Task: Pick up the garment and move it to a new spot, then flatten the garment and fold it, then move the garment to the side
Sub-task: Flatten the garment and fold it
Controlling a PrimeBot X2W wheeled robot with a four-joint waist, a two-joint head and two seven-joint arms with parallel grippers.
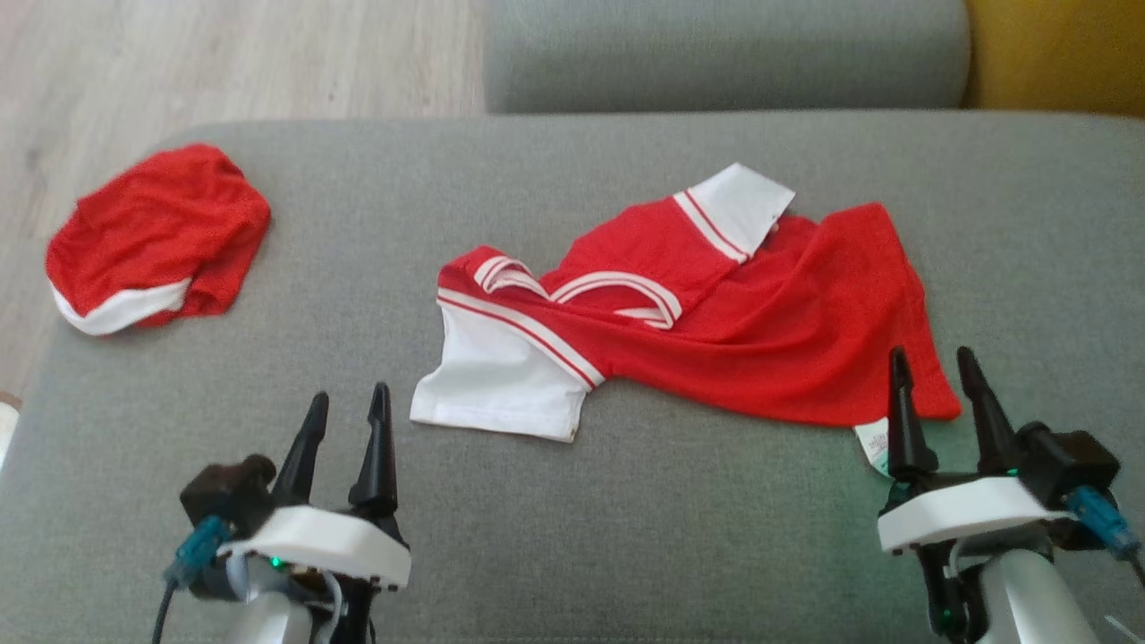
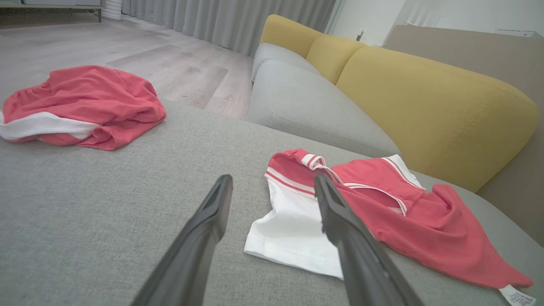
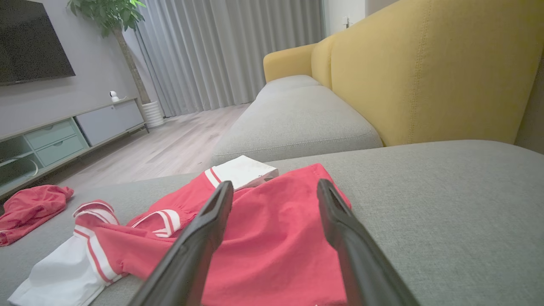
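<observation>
Care label (image 1: 869, 443) of red-and-white shirt (image 1: 716, 304) partly hidden behind right claw (image 1: 932, 355). Shirt crumpled, long axis left-to-right across sofa cushion (image 1: 626, 537) — left claw (image 1: 351, 395) and right claw gape wide, empty.

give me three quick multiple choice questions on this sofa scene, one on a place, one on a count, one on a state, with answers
1. Where does the red bundle lie relative to the shirt?
A) to its left, apart
B) on top of it
C) to its right

2. How many garments are on the grey cushion?
A) one
B) two
C) three

3. How is the left gripper?
A) shut on a sleeve
B) shut on a label
C) open, holding nothing

Answers:
1 A, bare cushion separates them.
2 B, just the bundle and the shirt.
3 C, its fingers stand apart, gripping nothing.
</observation>
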